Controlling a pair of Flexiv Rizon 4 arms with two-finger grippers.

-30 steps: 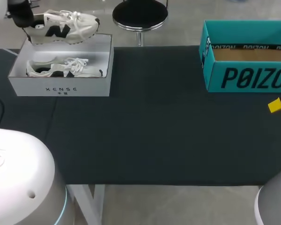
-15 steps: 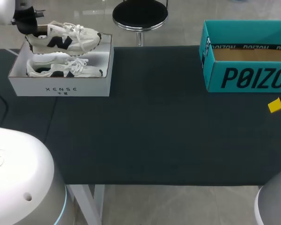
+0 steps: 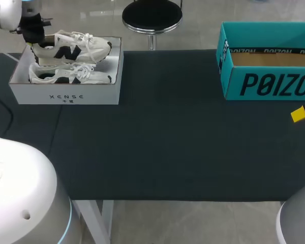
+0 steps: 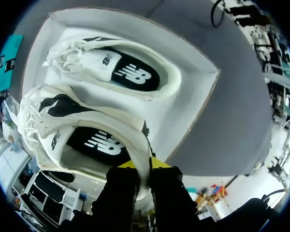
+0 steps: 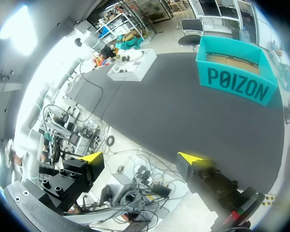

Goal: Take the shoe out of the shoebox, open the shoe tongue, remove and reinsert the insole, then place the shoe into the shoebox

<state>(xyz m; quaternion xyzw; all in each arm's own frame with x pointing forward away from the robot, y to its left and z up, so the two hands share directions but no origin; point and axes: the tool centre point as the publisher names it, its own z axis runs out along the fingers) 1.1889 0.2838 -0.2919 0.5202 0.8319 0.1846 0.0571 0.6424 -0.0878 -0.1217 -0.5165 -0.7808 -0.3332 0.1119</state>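
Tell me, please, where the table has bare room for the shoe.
The table is bare between the white shoebox and the teal box. The shoebox is crowded: one shoe inside, the left gripper holding a second shoe over it.

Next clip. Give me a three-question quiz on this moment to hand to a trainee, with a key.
1. True or false: the left hand grips the shoe by its toe.
2. Pick one. In the white box lies: A) nothing; B) a second shoe; C) only a loose insole.
3. Fill in: the right hand is ____ (open or shut).
Key: 1 false, it grips the heel. 2 B. 3 open, with nothing between its fingers.
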